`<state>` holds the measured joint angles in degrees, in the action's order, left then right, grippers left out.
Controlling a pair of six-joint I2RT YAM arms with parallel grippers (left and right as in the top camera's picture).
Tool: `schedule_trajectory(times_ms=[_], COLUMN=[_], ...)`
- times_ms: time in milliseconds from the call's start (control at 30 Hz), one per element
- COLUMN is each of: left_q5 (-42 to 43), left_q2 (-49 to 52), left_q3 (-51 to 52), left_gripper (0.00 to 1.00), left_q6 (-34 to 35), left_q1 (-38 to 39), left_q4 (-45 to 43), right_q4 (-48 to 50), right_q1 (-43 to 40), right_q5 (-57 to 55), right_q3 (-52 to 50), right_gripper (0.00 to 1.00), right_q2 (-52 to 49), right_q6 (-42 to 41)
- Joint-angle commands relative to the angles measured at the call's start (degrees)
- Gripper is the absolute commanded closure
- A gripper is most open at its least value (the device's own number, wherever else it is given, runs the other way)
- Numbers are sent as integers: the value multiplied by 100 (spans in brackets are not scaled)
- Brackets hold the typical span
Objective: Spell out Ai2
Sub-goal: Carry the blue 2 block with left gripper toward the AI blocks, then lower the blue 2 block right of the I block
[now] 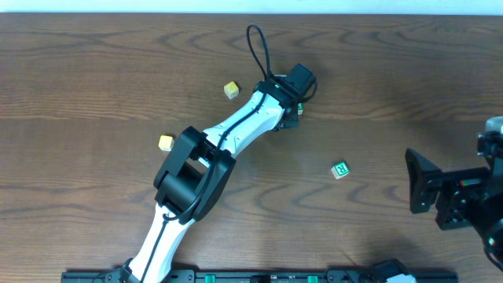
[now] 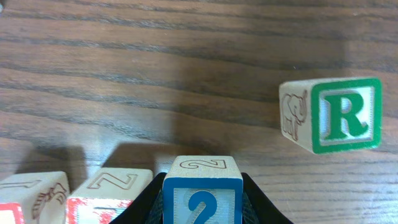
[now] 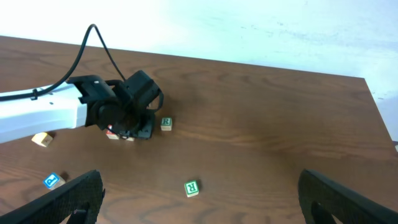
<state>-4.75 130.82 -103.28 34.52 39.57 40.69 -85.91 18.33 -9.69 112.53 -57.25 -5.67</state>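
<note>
My left gripper (image 2: 202, 216) is shut on a wooden block with a blue 2 (image 2: 201, 186). The block stands just right of a red-framed block with a Z on top (image 2: 107, 193), and another red-marked block (image 2: 31, 198) lies further left, so the three form a row. A green R block (image 2: 333, 115) lies apart to the right. Overhead, the left gripper (image 1: 289, 110) reaches to the far middle and hides the row. My right gripper (image 3: 199, 208) is open and empty, at the table's right side (image 1: 422, 182).
A second green R block (image 1: 340, 169) lies alone in the middle right and also shows in the right wrist view (image 3: 191, 187). Two yellow blocks (image 1: 230, 90) (image 1: 166, 142) lie left of the left arm. A blue block (image 3: 53, 181) lies near the left front.
</note>
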Motion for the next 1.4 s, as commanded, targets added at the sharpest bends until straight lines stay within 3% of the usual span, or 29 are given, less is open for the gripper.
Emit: schedule_trajectory(times_ms=[0,1367], left_q5=[39,-133], left_q2=[96,216], left_q3=[-59,0], left_gripper=[94,94], left_q6=[15,-24], left_q1=[13,153], left_q4=[31,111], right_q4=[0,24], right_q1=[-26,-26], right_q5=[-2,2], right_q3=[28,26], right_gripper=[1,1], right_q2=[13,13], right_q6=[-68,-70])
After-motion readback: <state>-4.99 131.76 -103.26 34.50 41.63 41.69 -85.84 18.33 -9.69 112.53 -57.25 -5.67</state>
